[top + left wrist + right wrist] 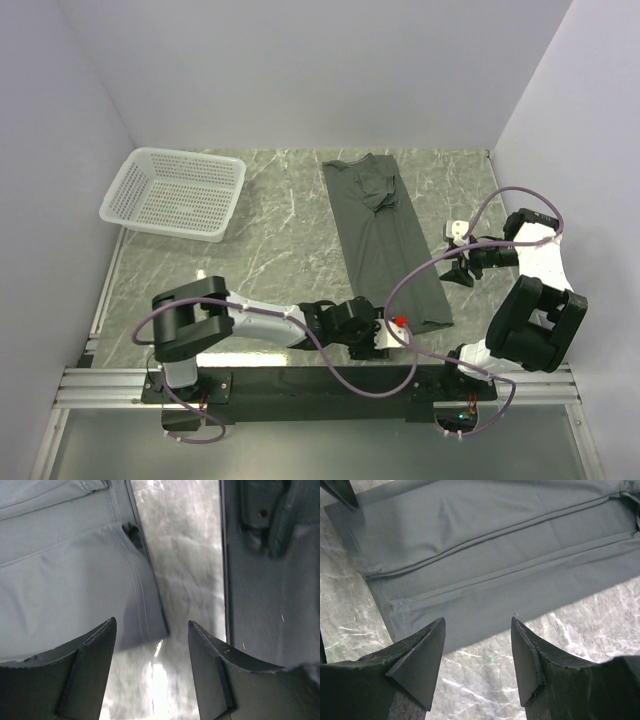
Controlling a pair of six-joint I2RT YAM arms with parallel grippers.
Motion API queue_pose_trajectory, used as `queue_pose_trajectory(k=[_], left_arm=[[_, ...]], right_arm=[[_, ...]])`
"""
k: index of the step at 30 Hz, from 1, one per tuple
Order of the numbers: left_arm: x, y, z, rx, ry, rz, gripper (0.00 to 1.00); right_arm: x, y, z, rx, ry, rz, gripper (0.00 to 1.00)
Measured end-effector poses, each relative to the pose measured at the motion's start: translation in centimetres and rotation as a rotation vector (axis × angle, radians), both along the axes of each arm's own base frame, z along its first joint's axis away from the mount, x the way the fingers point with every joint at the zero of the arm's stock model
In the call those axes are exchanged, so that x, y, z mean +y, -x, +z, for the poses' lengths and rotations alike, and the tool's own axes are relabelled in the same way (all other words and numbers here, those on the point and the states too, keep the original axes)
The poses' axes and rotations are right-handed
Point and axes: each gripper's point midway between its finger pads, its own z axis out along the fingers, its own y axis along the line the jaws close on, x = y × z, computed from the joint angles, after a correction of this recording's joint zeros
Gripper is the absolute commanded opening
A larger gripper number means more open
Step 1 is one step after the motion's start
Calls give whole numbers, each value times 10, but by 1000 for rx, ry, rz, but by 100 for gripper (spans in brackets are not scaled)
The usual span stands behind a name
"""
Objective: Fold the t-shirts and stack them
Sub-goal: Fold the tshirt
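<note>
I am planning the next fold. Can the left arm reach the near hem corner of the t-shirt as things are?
Probably yes: the left gripper is open right at that corner of the t-shirt, and nothing lies over it or blocks the way.

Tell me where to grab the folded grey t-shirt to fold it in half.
Probably the near hem: the t-shirt lies flat as a long narrow strip, so its two hem corners are free edges. Come in low from either side, left hand on the left corner, right hand on the right, both open.
</note>
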Motion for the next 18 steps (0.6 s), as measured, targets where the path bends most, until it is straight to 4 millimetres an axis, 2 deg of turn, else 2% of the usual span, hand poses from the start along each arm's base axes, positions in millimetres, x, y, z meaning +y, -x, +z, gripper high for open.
queue_pose_trajectory(k=[4, 10, 18], left_arm=[[-15, -6, -9, 20, -15, 43, 63], [-23, -12, -15, 40, -45, 98, 60], [-29, -24, -17, 28, -66, 171, 46]], right_arm=[[-1, 0, 0, 12, -8, -14, 61], [-3, 1, 0, 21, -12, -31, 61], [-5, 0, 0, 21, -12, -39, 61]])
